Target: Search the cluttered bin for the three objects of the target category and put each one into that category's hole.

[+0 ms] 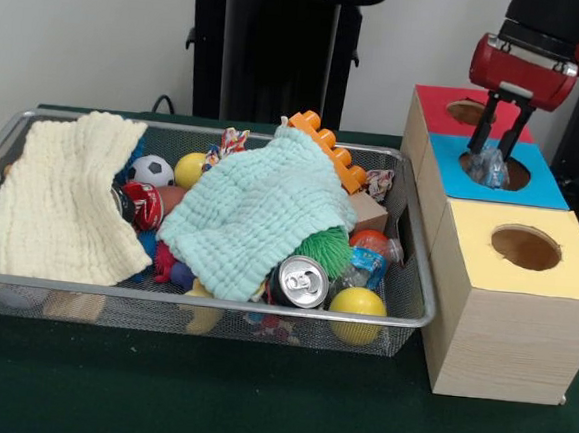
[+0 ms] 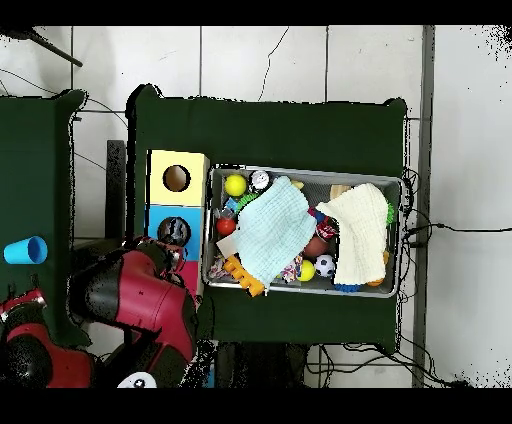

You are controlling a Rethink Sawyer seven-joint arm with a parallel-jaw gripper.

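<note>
A clear plastic bottle (image 1: 491,168) sits upright in the round hole (image 1: 514,174) of the blue-topped box (image 1: 547,189), its lower part already inside the opening. The gripper (image 1: 498,145) stands directly over it, with both dark fingers (image 1: 485,127) reaching down on either side of the bottle's top and closed against it. From overhead the hole (image 2: 174,230) shows as a dark circle partly covered by the red arm (image 2: 140,300). The blue-topped box is the middle of three wooden boxes in a row at the right of the front view: the red-topped box (image 1: 441,106) is farther away, the yellow-topped box (image 1: 509,294) nearer. Just left of the boxes lies the wire basket (image 1: 202,302), its right end close beside them. Inside it, a mint green cloth (image 1: 254,219) is draped over the middle of the pile and a pale yellow cloth (image 1: 65,199) over the left end. A silver can (image 1: 299,282) lies at the near rim with a yellow ball (image 1: 358,307) to its right. An orange toy brick (image 1: 330,149) pokes out behind the green cloth, and a small soccer ball (image 1: 152,171) shows between the two cloths.
</note>
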